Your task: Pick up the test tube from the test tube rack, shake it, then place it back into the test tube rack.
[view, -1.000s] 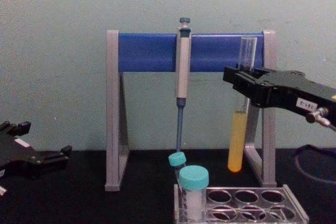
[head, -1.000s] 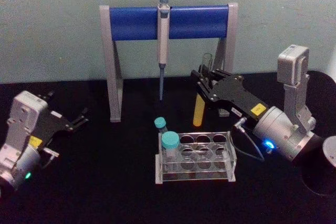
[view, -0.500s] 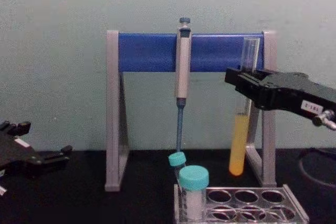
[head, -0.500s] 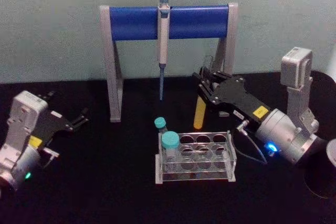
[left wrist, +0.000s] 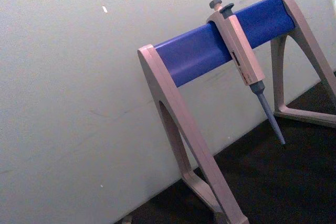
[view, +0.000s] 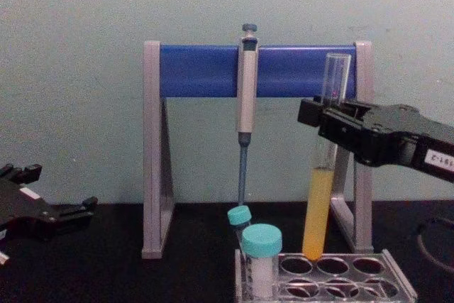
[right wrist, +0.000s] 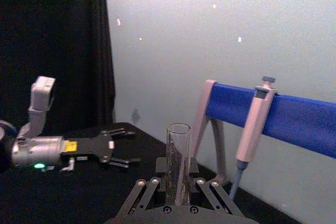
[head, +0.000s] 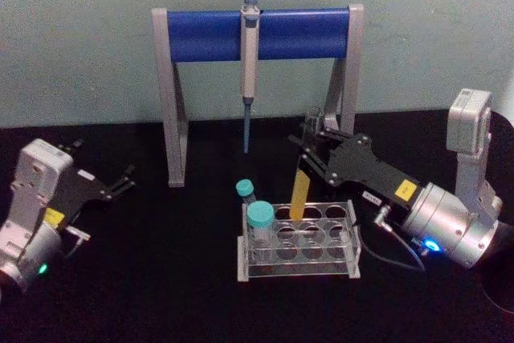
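While left pincer (head: 124, 181) idles spread, right pincer (head: 310, 144) pinches test tube (head: 300, 192) over rack (head: 299, 269).

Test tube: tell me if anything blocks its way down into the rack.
Nothing visible does. The right gripper holds the tube over the rack's back row; the capped tubes stand at its left end, apart. The left gripper idles far left.
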### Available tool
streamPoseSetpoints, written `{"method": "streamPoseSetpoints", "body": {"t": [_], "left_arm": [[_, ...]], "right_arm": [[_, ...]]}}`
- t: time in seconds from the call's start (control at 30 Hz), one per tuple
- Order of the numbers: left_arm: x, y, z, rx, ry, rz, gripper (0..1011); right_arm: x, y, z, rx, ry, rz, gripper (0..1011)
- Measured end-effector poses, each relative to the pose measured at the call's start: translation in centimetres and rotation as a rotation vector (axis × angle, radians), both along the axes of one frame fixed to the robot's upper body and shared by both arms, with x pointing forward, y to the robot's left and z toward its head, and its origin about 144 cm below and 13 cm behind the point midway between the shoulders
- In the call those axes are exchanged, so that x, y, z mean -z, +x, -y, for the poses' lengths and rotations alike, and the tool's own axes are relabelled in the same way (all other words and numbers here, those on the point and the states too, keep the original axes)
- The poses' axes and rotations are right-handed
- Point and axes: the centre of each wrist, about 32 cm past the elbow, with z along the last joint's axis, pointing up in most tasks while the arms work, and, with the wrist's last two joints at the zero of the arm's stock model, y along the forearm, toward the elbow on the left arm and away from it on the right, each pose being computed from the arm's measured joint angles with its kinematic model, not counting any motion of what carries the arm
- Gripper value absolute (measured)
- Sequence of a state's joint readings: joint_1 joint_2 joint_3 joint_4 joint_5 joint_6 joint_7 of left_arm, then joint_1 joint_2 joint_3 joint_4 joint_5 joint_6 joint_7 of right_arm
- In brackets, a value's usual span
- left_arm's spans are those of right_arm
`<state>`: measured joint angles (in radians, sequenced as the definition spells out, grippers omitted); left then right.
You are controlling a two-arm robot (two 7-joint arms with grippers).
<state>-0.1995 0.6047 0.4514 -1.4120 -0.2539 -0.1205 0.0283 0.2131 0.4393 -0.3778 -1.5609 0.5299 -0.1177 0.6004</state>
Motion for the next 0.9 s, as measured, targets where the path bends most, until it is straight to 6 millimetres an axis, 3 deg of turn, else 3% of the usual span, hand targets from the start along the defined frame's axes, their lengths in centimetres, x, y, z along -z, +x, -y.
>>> {"method": "streamPoseSetpoints", "body": {"t": [0.9], "left_arm": [[0.0, 0.0, 0.0, 0.0, 0.0, 0.0, 1001]], "right_arm": [[1.8, 0.3, -0.5, -0.043, -0.015, -0.052, 226]]}}
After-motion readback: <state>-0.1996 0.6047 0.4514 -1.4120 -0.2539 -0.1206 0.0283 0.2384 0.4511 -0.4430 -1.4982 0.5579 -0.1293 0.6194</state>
